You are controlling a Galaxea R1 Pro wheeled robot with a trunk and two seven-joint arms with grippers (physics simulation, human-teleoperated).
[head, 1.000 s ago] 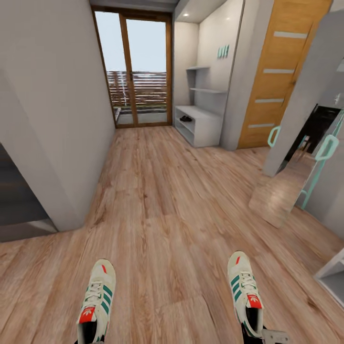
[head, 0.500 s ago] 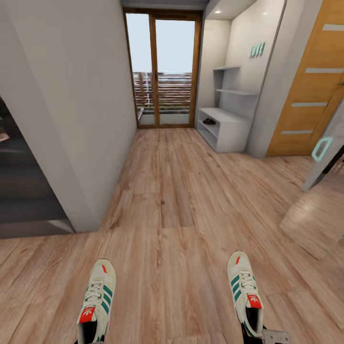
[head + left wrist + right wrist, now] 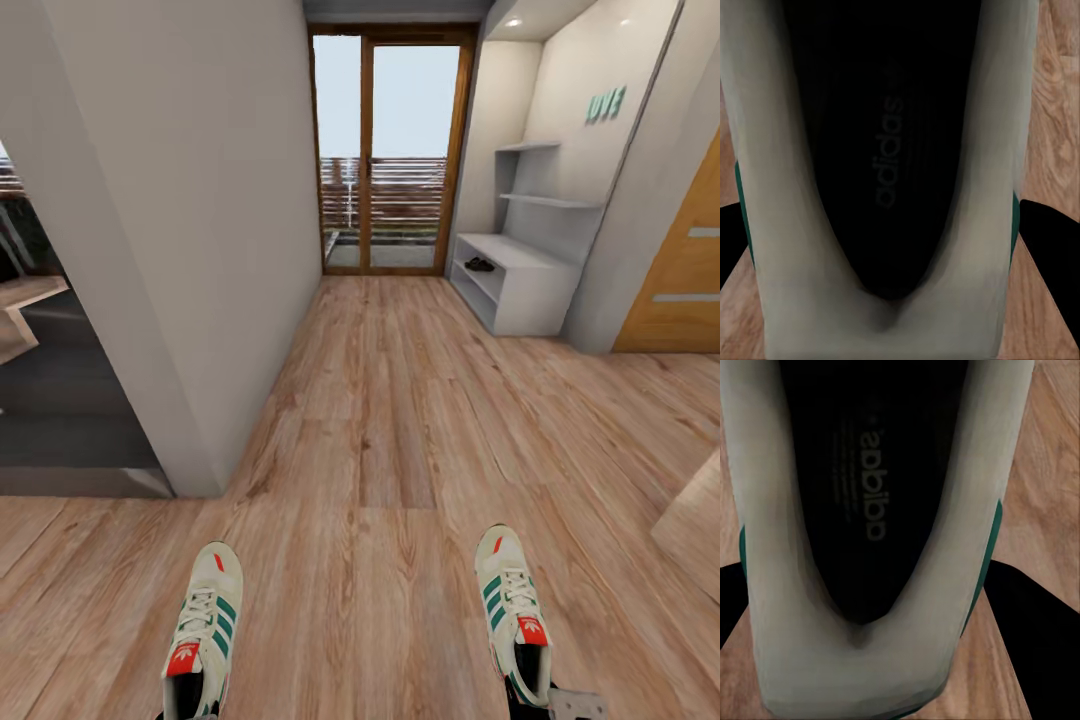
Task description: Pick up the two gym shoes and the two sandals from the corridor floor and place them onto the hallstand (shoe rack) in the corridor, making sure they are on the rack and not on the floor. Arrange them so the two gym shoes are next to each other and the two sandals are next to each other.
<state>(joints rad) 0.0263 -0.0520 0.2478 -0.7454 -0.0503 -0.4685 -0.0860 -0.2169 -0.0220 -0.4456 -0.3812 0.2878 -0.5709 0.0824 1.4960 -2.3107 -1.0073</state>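
Two off-white sneakers with green stripes sit at the bottom of the head view, toes pointing up the frame: the left sneaker (image 3: 203, 640) at lower left, the right sneaker (image 3: 513, 612) at lower right, well apart above the wood-plank floor (image 3: 380, 480). In each wrist view a sneaker's dark insole fills the middle, with the left gripper (image 3: 900, 247) and the right gripper (image 3: 870, 607) clasping the shoe's sides between black fingers (image 3: 1050, 247). At upper right, the light grey shoe rack (image 3: 520, 290) stands against the wall beside a glass door (image 3: 390, 150); a dark pair of sandals (image 3: 480, 265) lies in its upper slot. A wooden door (image 3: 690, 270) shows at right edge.
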